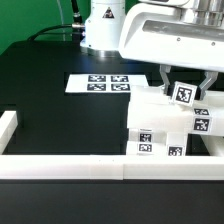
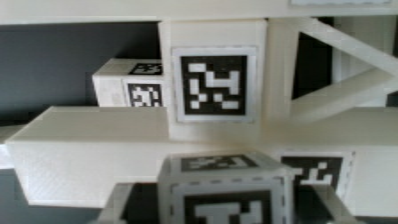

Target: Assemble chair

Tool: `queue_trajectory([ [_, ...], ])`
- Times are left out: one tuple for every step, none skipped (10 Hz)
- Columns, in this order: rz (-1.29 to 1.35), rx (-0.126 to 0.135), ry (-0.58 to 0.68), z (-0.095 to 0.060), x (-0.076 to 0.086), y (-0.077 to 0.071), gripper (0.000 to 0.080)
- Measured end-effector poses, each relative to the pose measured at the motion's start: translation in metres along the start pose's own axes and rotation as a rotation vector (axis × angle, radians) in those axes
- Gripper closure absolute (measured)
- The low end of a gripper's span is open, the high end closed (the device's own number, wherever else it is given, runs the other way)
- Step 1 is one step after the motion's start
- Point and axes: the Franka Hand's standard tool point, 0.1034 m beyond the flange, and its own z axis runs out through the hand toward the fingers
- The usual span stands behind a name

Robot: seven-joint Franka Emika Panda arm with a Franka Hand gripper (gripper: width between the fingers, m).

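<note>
Gripper [image 1: 186,90] lowered over the chair [image 1: 160,125] at the exterior view's right, its two dark fingers [image 1: 166,80] standing on either side of a small tagged piece [image 1: 184,96] of the chair. The fingers press on that piece. The piece is a small, roughly cube-shaped block, leaning slightly, with its tag facing the camera. Directly below the gripper, the chair's blocky lower pieces lie with their long axis across the view, roughly parallel to the near border rail [image 1: 100,165] and just behind it, tags facing forward. In the wrist view another, upright piece [image 2: 217,85] crosses a broad white block [image 2: 107,135] at right angles. The marker board [image 1: 100,83] lies flat on the black table [image 1: 50,110], apart from the chair, toward the exterior view's left.
</note>
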Motion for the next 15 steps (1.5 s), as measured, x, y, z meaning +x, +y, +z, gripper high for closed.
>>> queue_trajectory([
  [0.006,0.001,-0.001,0.000,0.000,0.000,0.0515],
  [0.026,0.002,-0.005,0.000,0.001,0.003,0.0515],
  [0.033,0.002,-0.006,0.001,0.001,0.005,0.0515],
  [0.047,0.004,-0.010,0.001,0.001,0.007,0.0515],
  [0.073,0.015,-0.021,0.001,0.001,0.010,0.0515],
  [0.111,0.034,-0.036,0.001,0.002,0.015,0.0515],
  [0.138,0.047,-0.044,0.001,0.003,0.019,0.0515],
  [0.167,0.057,-0.063,0.002,0.003,0.023,0.0515],
  [0.169,0.053,-0.068,0.002,0.003,0.022,0.0515],
  [0.168,0.053,-0.067,0.002,0.003,0.022,0.0515],
  [0.169,0.053,-0.067,0.002,0.003,0.022,0.0515],
  [0.169,0.052,-0.067,0.002,0.003,0.022,0.0515],
  [0.169,0.052,-0.067,0.002,0.003,0.022,0.0515],
  [0.175,0.055,-0.069,0.002,0.003,0.023,0.0515],
  [0.223,0.081,-0.085,0.003,0.004,0.028,0.0515],
])
